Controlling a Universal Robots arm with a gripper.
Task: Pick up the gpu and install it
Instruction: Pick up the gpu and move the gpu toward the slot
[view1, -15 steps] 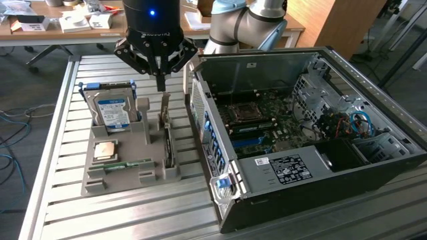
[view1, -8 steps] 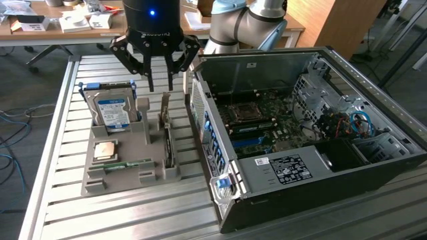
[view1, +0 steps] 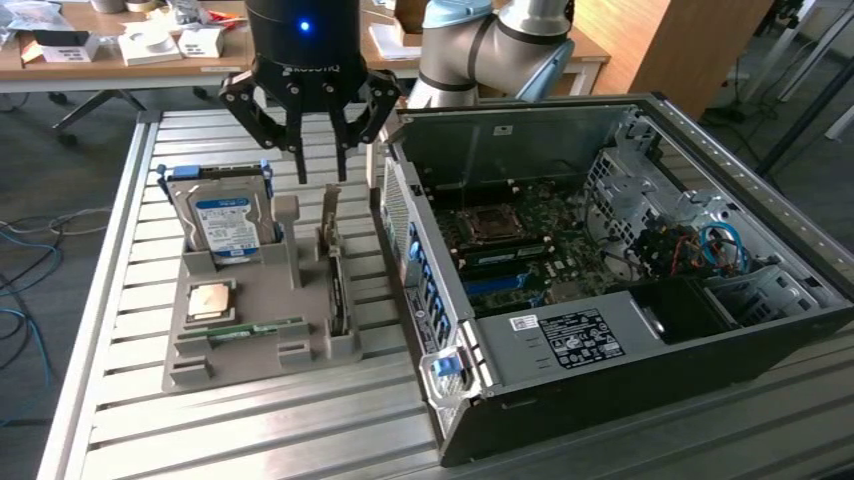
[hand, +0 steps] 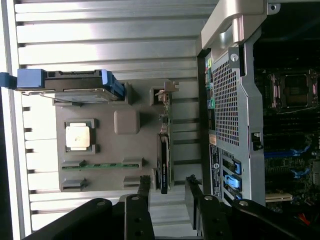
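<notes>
The gpu (view1: 334, 272) stands on edge in a slot of the grey holder tray (view1: 254, 368), a thin green card with a silver bracket at its far end. In the wrist view the gpu (hand: 163, 160) appears as a narrow dark strip with its black fan side facing away from the case. My gripper (view1: 320, 178) hangs well above the card's near end, open, with one black finger on each side of the card's line and nothing between them. From the wrist, the gripper (hand: 167, 194) straddles the card's near end.
A hard drive (view1: 227, 220) with a blue-white label, a square processor (view1: 211, 300) and a memory stick (view1: 243, 330) also sit in the tray. The open computer case (view1: 601, 250) lies close beside it on the exterior view's right, motherboard exposed. Both rest on a slatted metal table (view1: 120, 300).
</notes>
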